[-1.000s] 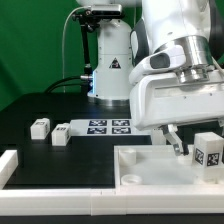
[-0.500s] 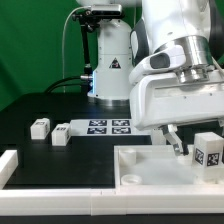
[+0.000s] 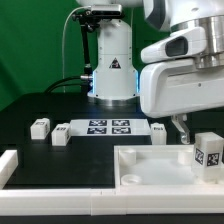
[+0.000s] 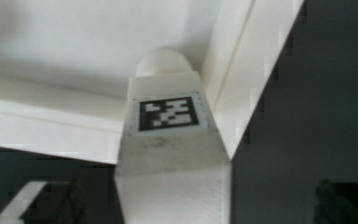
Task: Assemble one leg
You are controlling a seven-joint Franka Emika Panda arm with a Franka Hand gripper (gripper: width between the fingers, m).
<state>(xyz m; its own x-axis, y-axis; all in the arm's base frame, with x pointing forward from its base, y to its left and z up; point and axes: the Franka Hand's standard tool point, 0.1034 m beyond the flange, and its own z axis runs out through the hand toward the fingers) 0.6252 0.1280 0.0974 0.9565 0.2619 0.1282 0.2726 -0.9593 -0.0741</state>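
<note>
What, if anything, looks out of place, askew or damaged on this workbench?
Nothing stands out. One leg and a second leg sit apart on the black table. The marker board lies flat. A third leg stands by the rim of the large white piece. Nothing looks broken or spilled.

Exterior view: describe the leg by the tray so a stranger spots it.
Find the large white square tray in front. The small white plastic leg stands at its edge on the exterior view's right; the other legs lie behind on the black table.
</note>
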